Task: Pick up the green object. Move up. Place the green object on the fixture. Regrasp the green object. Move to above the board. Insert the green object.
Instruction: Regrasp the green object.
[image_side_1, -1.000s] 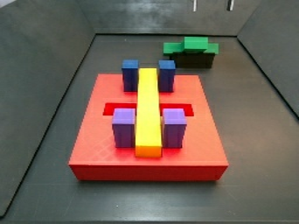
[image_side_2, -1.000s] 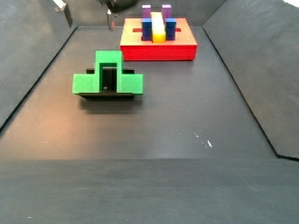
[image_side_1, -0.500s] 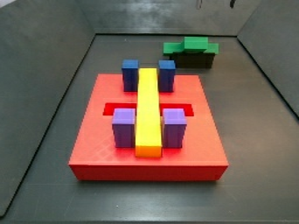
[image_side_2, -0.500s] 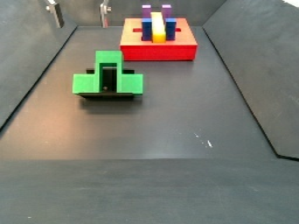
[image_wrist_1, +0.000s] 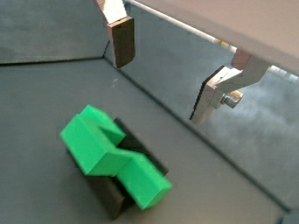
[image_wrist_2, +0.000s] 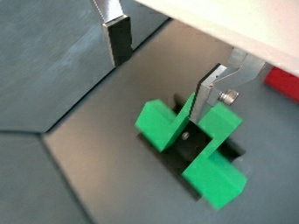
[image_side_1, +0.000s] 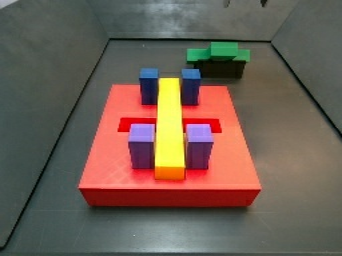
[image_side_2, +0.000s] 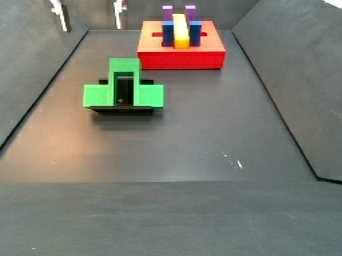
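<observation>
we see the green object (image_side_2: 124, 88) resting on top of the fixture (image_side_2: 123, 108), out on the dark floor (image_side_2: 201, 140) and well apart from the board (image_side_2: 182, 56). in both side views it sits crosswise over the small dark holder, its wide bar overhanging on either side and its narrower middle part rising upward. in a side view (image_side_1: 218, 53) the green block covers most of the fixture (image_side_1: 222, 69), which stands beyond the board's (image_side_1: 120, 170) far edge.

in a wrist view the green object (image_wrist_1: 114, 157) lies below the jaws and off to one side of them, not between the fingers (image_wrist_1: 121, 40); its long axis runs diagonally across the picture, with the fixture (image_wrist_1: 114, 195) showing dark beneath it. in a wrist view (image_wrist_2: 187, 146) one finger (image_wrist_2: 214, 92) hangs above the block's middle without touching it, as far as we can tell.

the gripper (image_wrist_1: 170, 68) hovers above the block with its jaws spread wide and nothing held between them. in a side view only the fingertips (image_side_2: 118, 10) show at the upper edge.

on the board we see the long yellow bar (image_side_1: 170, 125) lying between the blue and purple posts (image_side_1: 142, 144).
</observation>
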